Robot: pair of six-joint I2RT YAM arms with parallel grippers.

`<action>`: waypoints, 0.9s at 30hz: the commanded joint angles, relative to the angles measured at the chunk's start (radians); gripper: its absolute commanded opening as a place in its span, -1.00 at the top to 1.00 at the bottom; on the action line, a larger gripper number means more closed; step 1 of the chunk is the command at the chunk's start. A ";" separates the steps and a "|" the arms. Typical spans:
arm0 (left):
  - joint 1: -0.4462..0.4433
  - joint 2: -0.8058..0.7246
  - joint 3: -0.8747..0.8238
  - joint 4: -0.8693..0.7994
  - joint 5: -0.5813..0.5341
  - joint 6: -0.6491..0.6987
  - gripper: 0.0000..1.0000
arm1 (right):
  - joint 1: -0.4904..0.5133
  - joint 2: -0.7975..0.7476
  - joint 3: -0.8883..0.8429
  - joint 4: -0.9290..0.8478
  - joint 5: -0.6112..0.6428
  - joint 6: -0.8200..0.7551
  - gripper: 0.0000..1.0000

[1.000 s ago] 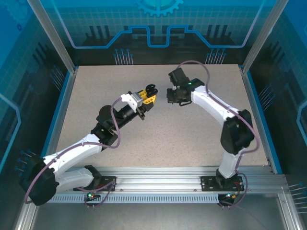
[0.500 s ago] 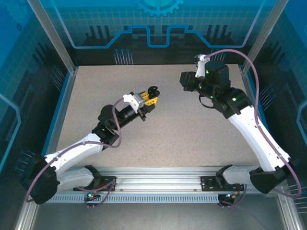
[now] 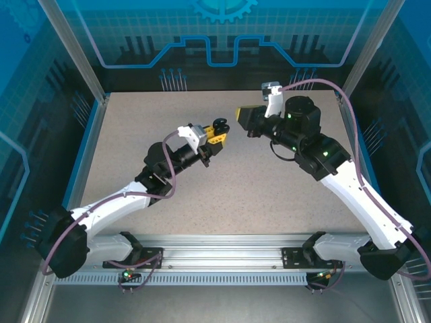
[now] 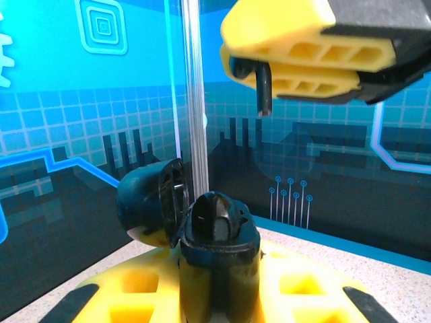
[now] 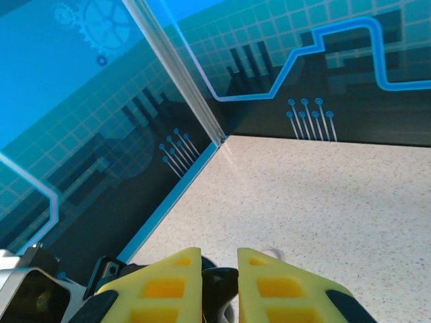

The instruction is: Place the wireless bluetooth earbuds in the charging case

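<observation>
The left pincer (image 3: 217, 132) clamps a round black plastic charging case (image 4: 219, 232), whose open lid (image 4: 151, 205) is tipped leftward. Facing it but apart from it, the right pincer (image 4: 246, 60) pinches a small black stemmed earbud (image 4: 264, 91), stem toward the case. A speckled tabletop (image 3: 269, 182) lies beneath.

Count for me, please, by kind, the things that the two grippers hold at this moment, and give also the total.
Charging case: 1 (black, lid open, between the jaws of the left gripper)
Earbud: 1 (black, stem hanging down from the jaws of the right gripper, just above the case)
Total: 2
</observation>
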 commanded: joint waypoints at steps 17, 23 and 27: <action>-0.015 0.020 0.063 0.044 0.025 -0.019 1.00 | 0.073 0.052 -0.020 0.080 -0.013 -0.019 0.72; -0.015 0.018 0.063 0.041 0.021 -0.013 1.00 | 0.074 0.045 -0.035 0.073 -0.011 -0.012 0.74; -0.014 0.016 0.065 0.043 0.019 -0.010 1.00 | 0.076 0.040 -0.044 0.070 -0.013 -0.007 0.75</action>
